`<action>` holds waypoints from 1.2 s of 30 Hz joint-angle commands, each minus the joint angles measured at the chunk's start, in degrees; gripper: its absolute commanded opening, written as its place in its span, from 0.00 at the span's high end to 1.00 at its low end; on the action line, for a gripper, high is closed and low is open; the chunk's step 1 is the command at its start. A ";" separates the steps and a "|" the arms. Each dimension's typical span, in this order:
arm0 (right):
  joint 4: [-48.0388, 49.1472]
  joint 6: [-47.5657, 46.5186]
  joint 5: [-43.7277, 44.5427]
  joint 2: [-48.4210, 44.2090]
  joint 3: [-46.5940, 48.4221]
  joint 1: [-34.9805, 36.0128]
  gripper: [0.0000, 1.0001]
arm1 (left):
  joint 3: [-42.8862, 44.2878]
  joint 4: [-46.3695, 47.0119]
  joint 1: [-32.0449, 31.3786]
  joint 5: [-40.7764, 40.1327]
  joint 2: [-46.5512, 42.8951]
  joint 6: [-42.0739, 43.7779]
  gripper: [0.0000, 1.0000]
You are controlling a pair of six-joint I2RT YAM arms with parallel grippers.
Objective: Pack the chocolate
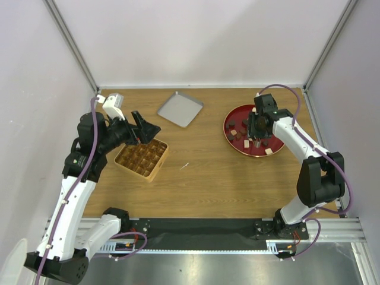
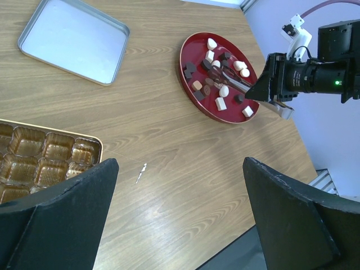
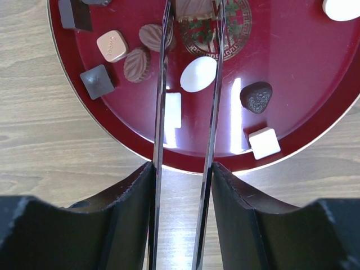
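Many pieces of chocolate (image 3: 198,73) are sitting loose on the red plate (image 3: 315,112) at the far right of the table (image 2: 152,73). Right gripper (image 3: 181,174) is pinching the tongs (image 3: 160,112), their arms straddling a white oval piece. Left gripper (image 2: 180,169) is hovering spread wide, just beside the gridded box (image 2: 50,154).

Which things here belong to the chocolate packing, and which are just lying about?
Job: chocolate, red plate, tongs in the right pincer, compartment box.
Lying about: silver tray, small white scrap.
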 commanded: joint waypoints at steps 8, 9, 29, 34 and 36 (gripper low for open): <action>3.47 -1.57 -1.38 0.43 -0.20 -0.49 0.52 | 0.06 1.38 0.34 0.26 0.28 0.92 0.00; 3.38 -1.57 -1.56 0.69 0.07 -0.49 0.52 | -0.02 1.47 0.34 0.26 0.28 0.83 0.00; -4.79 -0.78 -0.86 -9.50 4.46 2.41 0.62 | 3.66 -1.25 0.34 -1.93 -0.34 2.06 0.00; -4.80 -0.17 -0.24 -12.05 5.87 11.60 0.63 | 7.08 -4.59 0.43 -7.91 0.01 2.24 0.00; -4.18 0.71 1.08 -12.40 6.92 16.54 0.63 | 8.23 -6.00 0.69 -11.32 0.89 1.97 0.00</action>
